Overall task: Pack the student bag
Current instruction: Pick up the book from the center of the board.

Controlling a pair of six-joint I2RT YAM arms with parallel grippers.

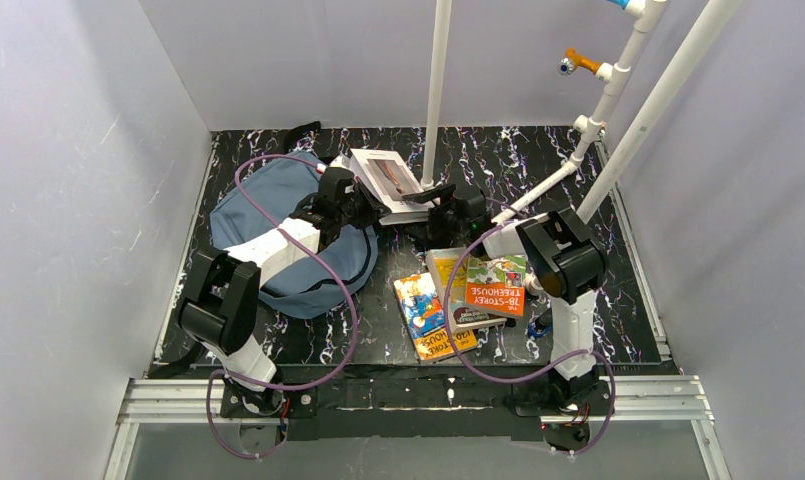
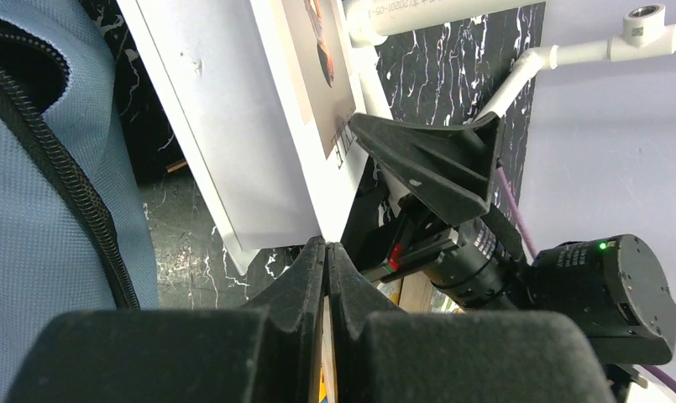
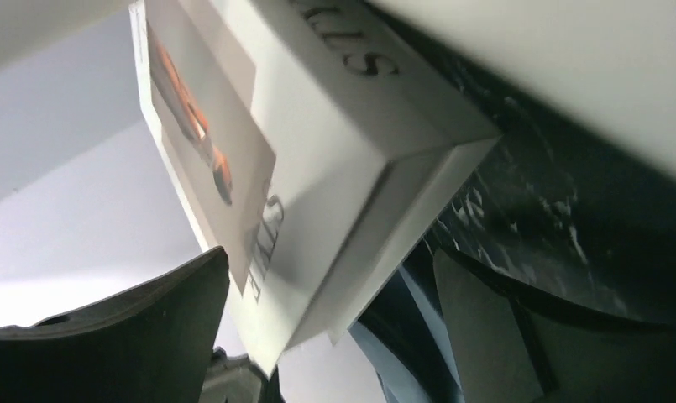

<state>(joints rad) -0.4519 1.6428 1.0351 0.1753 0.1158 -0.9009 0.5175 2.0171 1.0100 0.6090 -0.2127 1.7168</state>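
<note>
Left gripper (image 2: 326, 252) is pressed together, with nothing visible between the fingers. Its tips sit right at the lower corner of the white book (image 1: 383, 175); we cannot tell if they nip the cover or just touch it. Right gripper (image 1: 428, 200) is spread wide on the book's other side, one finger at the book's edge and the other well apart, so we read no grip there.

Bag (image 1: 263, 205) lies left of centre in the top view, on the table (image 1: 538, 150), partly under the left arm. Its mouth seems to face right, toward the book. In the left wrist view the zipper (image 2: 65, 176) runs down the left of the frame with dark lining behind it.

Handling, our read:
- Soft fabric with no frame, and it looks slack.
- It will sag, fold and slide on the smooth table if we push a book against it.
- The mouth collapses unless one lip is held up.
- Not fragile, and easy enough to pinch.

Where to grab: the zipper trim on the mouth's upper lip. It is a firm ridge, thin enough for a pinch, and lifting it opens the gap. The plain blue panel is a worse pick, since the cloth bunches and pulls out. Strap (image 1: 303, 135) at the upper left would only drag the whole bag.

Stack of books (image 1: 458, 300) sits at lower centre, near the right arm's base.
</note>
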